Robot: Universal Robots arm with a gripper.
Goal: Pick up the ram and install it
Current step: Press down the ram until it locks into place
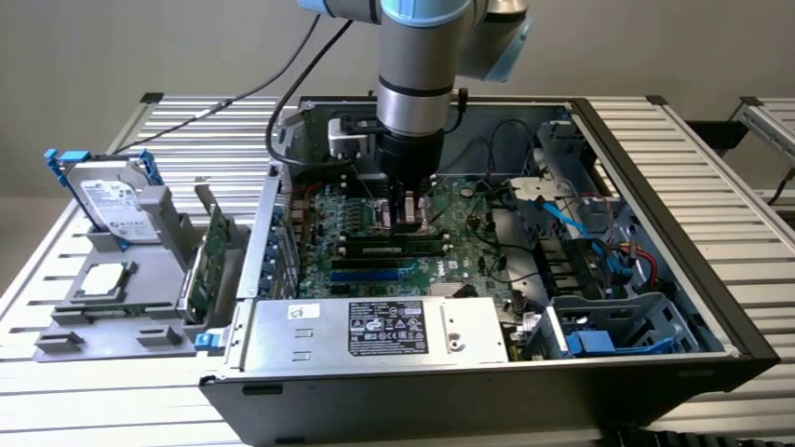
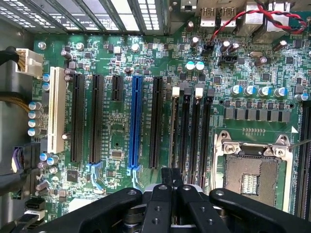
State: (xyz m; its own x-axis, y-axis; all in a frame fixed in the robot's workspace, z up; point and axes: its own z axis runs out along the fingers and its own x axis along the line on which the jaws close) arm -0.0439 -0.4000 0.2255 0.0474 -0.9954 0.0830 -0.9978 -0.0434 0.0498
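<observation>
My gripper [image 1: 404,222] is down inside the open computer case [image 1: 677,200], over the middle of the motherboard [image 2: 121,136], and my fingers [image 2: 165,178] are clenched tight together. Their tips sit about midway along the length of the memory slots [image 2: 197,131]. They line up with the slot farthest from the empty CPU socket [image 2: 252,177], on the side of the bank towards the blue expansion slot [image 2: 135,121].

A thin pale strip runs the length of that slot. I take it to be the ram [image 2: 174,131] seen edge-on, standing in the slot. Whether my tips pinch its top edge or only bear down on it, I cannot tell.

I judge this to be the installing step, with the pick-up done. Seating the stick calls for a straight push down, square to the board, with pressure kept even along its length. The white latch [image 2: 176,91] at the far end must also close on it, and I cannot tell whether it has.
</observation>
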